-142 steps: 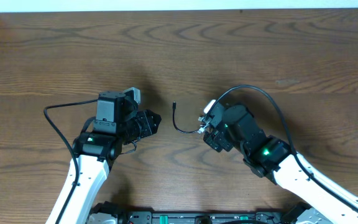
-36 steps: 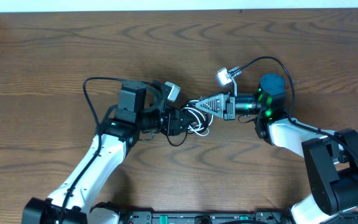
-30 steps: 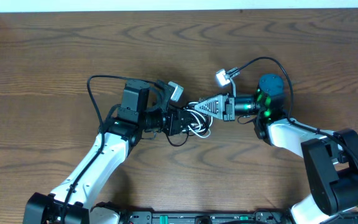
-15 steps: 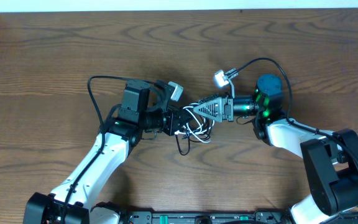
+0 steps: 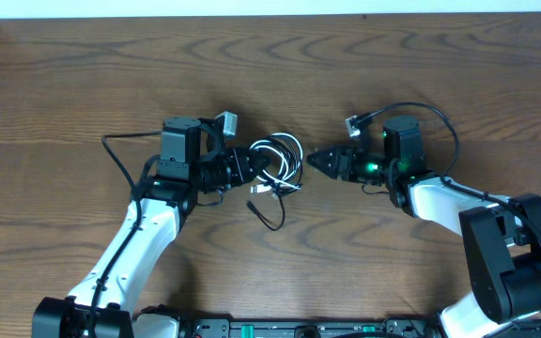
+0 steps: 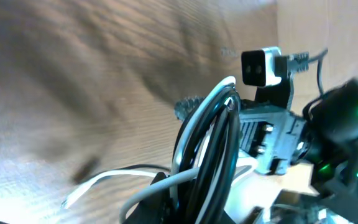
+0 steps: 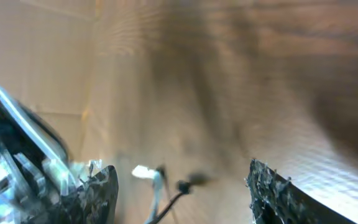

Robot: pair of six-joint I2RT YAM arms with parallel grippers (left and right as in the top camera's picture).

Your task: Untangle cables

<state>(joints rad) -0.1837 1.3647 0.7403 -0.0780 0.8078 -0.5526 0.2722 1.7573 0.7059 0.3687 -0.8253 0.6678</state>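
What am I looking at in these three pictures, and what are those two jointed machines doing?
They are a robot's left arm and right arm, each ending in a two-finger claw. One picture looks down on the brown wooden table; the other two come from cameras on the wrists. The left gripper is shut on a tangled bundle of thin white and black cords, with loose ends trailing out. The right gripper is open, holds nothing, and sits apart from the bundle.
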